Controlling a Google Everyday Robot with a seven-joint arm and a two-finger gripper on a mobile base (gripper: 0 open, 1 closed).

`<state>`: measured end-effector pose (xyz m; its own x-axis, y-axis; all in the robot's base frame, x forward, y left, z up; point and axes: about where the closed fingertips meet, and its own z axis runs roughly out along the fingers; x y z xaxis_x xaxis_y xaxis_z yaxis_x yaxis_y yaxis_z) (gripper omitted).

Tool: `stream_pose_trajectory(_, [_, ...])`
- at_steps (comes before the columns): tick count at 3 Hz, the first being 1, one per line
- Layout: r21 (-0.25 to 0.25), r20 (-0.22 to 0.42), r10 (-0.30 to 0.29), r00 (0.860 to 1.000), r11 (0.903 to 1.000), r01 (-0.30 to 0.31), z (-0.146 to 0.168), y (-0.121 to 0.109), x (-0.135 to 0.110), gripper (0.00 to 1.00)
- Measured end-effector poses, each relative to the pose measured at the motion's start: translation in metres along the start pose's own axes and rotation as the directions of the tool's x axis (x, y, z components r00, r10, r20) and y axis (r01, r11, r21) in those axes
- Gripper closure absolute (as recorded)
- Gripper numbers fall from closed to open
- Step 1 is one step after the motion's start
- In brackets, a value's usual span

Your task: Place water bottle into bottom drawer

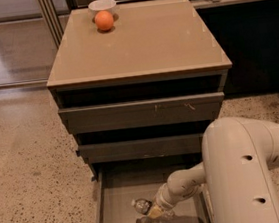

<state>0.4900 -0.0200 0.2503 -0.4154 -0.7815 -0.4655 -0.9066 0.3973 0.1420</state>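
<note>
- Our robot's arm (188, 182) reaches down into the open bottom drawer (118, 199), its gripper (154, 211) low over the grey floor near the middle of the tray.
- The gripper's fingers appear closed on the water bottle (140, 205). The bottle lies roughly on its side with its white cap pointing left, and hangs just above its own shadow rather than resting on the floor.
- We judge the task nearly done: the bottle is inside the drawer's walls and has yet to be released.
- To do that well, we would lower the bottle until it touches the floor. We would then part the fingers only enough to free it, since a light, crinkled bottle on its side is likely to roll if dropped.
- We would then lift straight up, keeping clear of the middle drawer (143, 147), whose front stands over the back of the tray.
- The orange ball (103, 20) and white bowl (102, 5) on the cabinet top (146, 42) sit well apart from the work.
</note>
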Motion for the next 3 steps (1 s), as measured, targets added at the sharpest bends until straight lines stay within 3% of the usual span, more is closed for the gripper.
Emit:
stream_pose_trajectory(1, [-0.029, 0.001, 0.067, 0.998, 0.9973, -0.067, 0.027, 0.002, 0.025, 1.00])
stream_pose_trajectory(3, [-0.074, -0.032, 0.112, 0.993, 0.9908, -0.114, 0.062, 0.014, 0.048, 1.00])
